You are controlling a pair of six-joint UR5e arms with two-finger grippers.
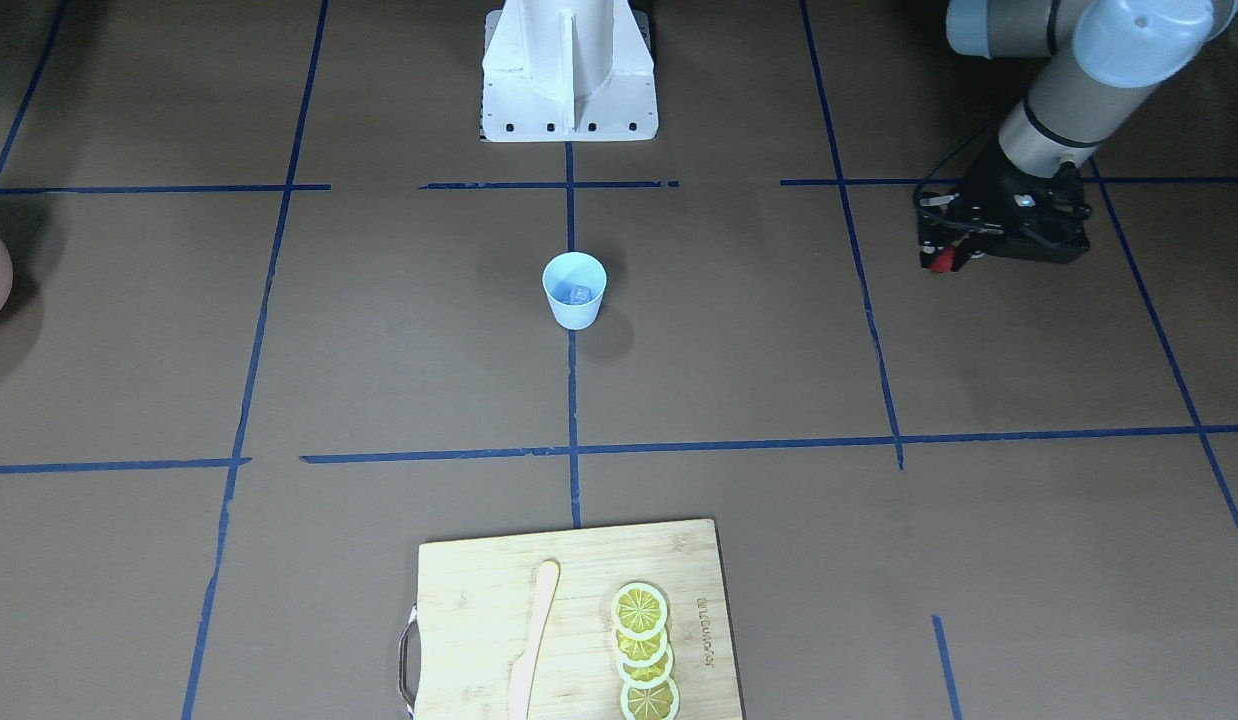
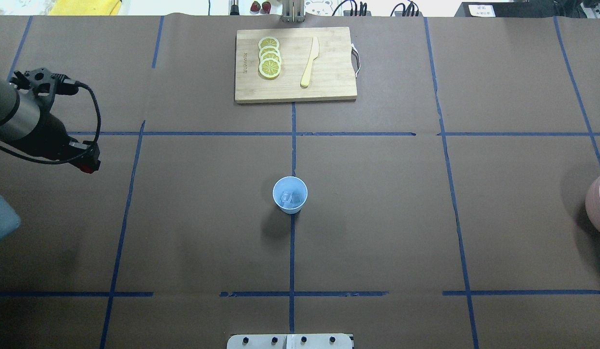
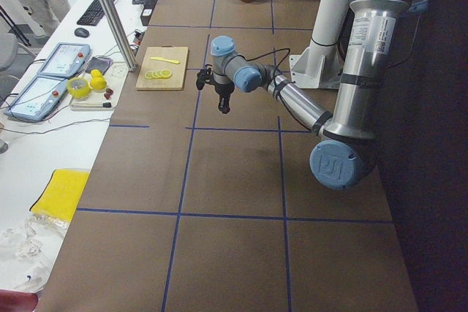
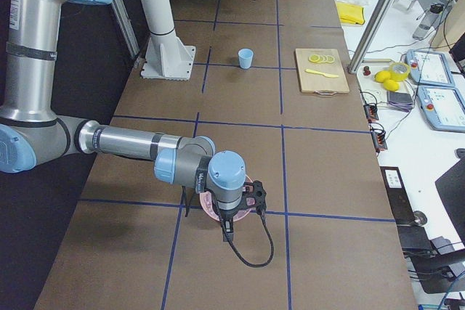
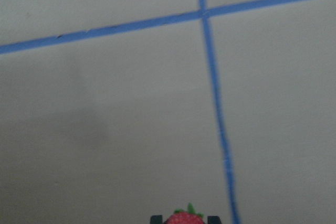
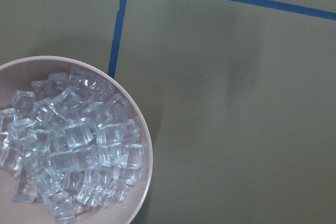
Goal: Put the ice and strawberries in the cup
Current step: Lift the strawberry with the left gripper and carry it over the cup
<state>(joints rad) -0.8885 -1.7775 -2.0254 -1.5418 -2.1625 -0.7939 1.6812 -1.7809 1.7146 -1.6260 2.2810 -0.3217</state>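
strawberry (image 5: 185, 217): 1 red berry with a green top, clamped between the 2 black fingertips (image 5: 156, 219) at the bottom edge of the left wrist view.
left gripper (image 2: 89, 167): closed on the strawberry and pointing down, above the table on the robot's left side, well apart from the cup.
under the left gripper: bare brown table (image 2: 377, 218) with a crossing of blue tape (image 5: 210, 66); the berry does not touch the table.
cup (image 2: 290, 195): light blue, upright, at the middle of the table on the central tape line, touched by no gripper.
ice (image 2: 290, 198): clear cubes lie in the bottom of the cup; I cannot count them exactly.
right gripper (image 4: 227, 229): seen only in the right side view, pointing down over the pink bowl; I cannot tell if its fingers are apart or together.
pink bowl (image 6: 148, 166): on the robot's right side, far from the cup, filled with many clear cubes.
cutting board (image 2: 295, 89): wooden, at the far edge of the table opposite the robot, in line with the cup.
lemon slices (image 2: 270, 58): 4 yellow slices in an overlapping row on the board.
knife (image 2: 309, 63): pale, lying on the board beside the slices, not touching them.
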